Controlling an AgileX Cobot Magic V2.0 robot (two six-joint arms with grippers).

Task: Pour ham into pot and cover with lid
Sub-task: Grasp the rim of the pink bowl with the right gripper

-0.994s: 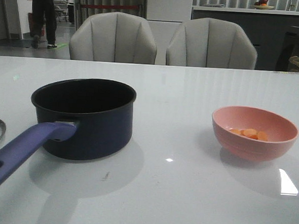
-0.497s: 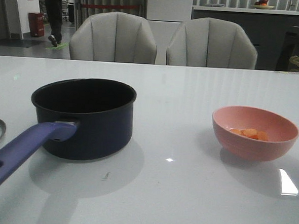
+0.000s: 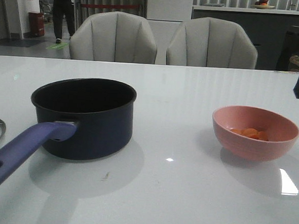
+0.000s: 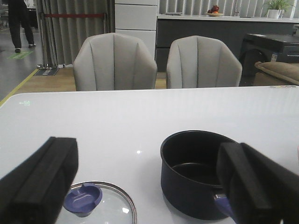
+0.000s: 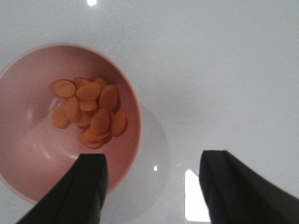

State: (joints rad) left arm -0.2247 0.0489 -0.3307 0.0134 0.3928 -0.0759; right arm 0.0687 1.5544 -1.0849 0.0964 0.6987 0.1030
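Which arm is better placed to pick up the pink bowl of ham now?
Right. The right gripper hangs open above the pink bowl with the ham, over its rim; the left gripper is over by the pot and lid.

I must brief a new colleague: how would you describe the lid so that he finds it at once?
Start at the white table, then the navy pot on its left half. The lid lies flat beside the pot, toward the table's left edge: round glass, steel rim, blue knob, unlike the pink bowl.
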